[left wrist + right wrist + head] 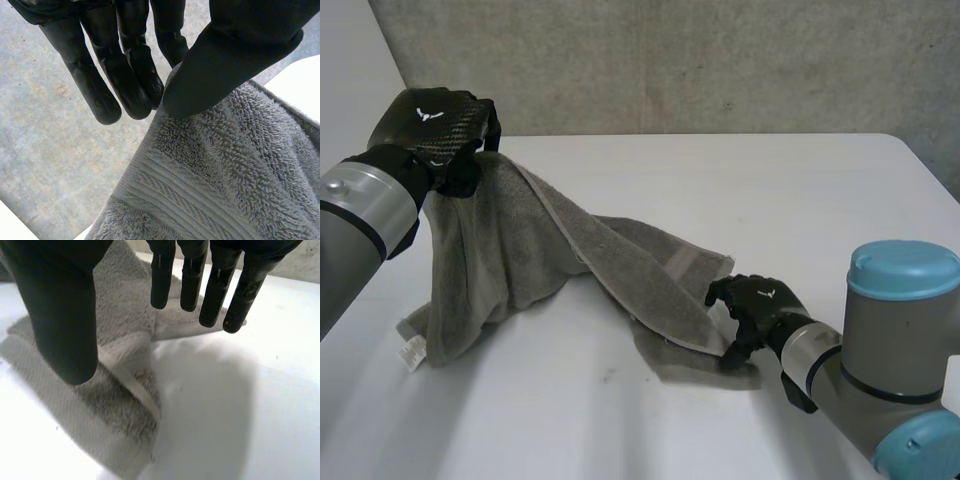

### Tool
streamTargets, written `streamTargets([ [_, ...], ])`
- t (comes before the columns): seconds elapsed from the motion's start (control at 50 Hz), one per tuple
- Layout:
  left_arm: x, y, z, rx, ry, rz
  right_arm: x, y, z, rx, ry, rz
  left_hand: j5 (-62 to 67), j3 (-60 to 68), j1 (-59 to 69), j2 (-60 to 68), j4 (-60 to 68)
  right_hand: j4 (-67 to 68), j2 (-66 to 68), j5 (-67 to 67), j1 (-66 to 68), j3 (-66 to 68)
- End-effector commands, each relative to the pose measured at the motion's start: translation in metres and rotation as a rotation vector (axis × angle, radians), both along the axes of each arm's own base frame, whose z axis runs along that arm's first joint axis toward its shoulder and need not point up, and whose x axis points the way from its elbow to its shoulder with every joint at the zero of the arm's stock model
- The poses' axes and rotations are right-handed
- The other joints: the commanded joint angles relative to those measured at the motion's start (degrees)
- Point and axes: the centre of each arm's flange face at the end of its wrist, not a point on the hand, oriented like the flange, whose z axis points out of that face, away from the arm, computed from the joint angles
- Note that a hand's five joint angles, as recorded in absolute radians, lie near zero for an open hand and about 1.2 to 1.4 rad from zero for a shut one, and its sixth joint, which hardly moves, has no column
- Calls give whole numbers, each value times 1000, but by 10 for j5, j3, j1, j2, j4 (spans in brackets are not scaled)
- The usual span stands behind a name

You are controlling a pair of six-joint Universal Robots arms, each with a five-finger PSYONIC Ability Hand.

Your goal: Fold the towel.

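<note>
The fold looks barely begun. The grey towel [620, 265] is neither flat nor doubled over: one end hangs from the raised left hand [435, 125] at the left side of the table [770, 190], and from there the cloth sags in a twisted, rumpled band across the table to the right hand [760, 305] on the near side. In the left wrist view the thumb [225, 55] presses the towel's edge against the fingers [135, 85], so that hand is clamped on the cloth. In the right wrist view the right hand's fingers [215, 290] and thumb stand apart over the towel's near corner with nothing pinched between them; I judge that corner is not yet gripped. What is left is nearly everything: taking that corner, pulling the cloth straight, laying it flat and bringing one half over the other. Hard to make out is whether the right thumb touches the cloth or only hovers above it. Another of the towel's corners lies in plain view on the table just beyond the right hand, and a small white label [410, 352] shows at the hanging end.
</note>
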Motion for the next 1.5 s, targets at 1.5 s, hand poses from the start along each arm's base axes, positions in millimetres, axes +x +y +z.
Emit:
streamTargets([
  [1.5,-13,-94,-15,-188,-158,56,15,-130,197,-943,484,-99,109,104,123,103,102,552,546,551,576,548],
])
